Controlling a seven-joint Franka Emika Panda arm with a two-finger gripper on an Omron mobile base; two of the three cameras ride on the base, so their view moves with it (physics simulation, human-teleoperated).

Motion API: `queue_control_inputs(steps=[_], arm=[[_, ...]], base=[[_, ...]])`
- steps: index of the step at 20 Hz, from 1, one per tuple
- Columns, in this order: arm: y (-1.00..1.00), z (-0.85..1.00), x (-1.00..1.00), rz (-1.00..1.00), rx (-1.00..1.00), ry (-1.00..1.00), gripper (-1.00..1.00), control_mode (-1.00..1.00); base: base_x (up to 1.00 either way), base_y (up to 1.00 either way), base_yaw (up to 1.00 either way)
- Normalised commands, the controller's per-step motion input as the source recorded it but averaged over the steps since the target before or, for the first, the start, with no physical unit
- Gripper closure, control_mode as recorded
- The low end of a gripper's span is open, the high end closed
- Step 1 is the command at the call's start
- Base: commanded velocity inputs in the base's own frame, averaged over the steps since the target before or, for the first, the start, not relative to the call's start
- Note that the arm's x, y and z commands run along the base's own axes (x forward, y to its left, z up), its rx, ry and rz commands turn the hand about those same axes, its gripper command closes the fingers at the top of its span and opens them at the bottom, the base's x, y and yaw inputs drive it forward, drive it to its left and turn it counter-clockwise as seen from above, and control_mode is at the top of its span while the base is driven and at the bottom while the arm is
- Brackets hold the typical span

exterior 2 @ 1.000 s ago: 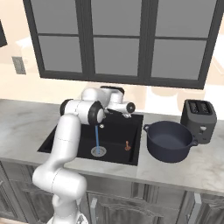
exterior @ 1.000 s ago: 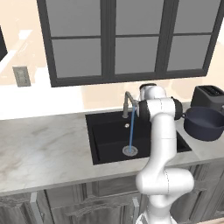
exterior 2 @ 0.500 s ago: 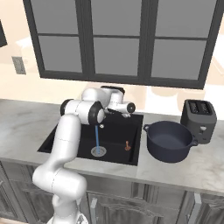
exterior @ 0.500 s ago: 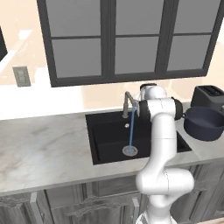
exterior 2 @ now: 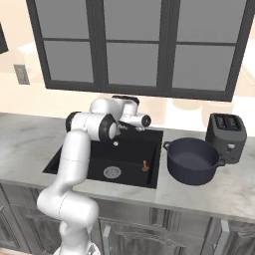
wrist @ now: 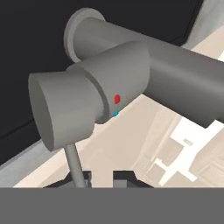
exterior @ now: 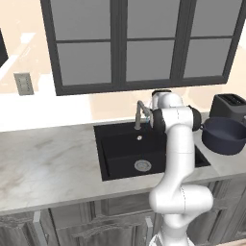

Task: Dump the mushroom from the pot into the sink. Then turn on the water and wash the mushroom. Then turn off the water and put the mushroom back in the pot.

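The tool (wrist: pixel 101 175) sits at the faucet (wrist: pixel 113 83), its thin lever (wrist: pixel 75 164) just beside one fingertip (wrist: pixel 84 176); whether it grips I cannot tell. No stream shows, so the water looks off. The mushroom (exterior 2: pixel 145 165) stands in the sink (exterior 2: pixel 84 160), right of the drain (exterior 2: pixel 112 172). The pot (exterior 2: pixel 193 160) waits on the counter (exterior 2: pixel 45 137), toaster (exterior 2: pixel 226 134) behind.

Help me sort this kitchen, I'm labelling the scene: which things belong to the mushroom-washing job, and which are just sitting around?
Job:
- mushroom, lying in the sink
- sink
- faucet
- pot
- gripper, at the faucet handle

Lying about:
- toaster
- wall outlet
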Motion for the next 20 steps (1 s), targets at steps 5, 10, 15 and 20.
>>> queue_control_inputs(steps=[5,10,15,20], arm=[[0.08,0.45,0.00,0.00,0.04,0.00,1.00,-1.00],[-0.67,0.38,-0.01,0.00,0.08,0.00,1.00,-1.00],[-0.34,0.77,-0.31,0.00,0.03,0.00,1.00,-1.00],[0.00,0.80,-0.74,-0.03,-0.03,0.00,1.00,-1.00]], base=[[0.00,0.00,0.00],[0.00,0.00,0.00],[0.00,0.00,0.00],[0.00,0.00,0.00]])
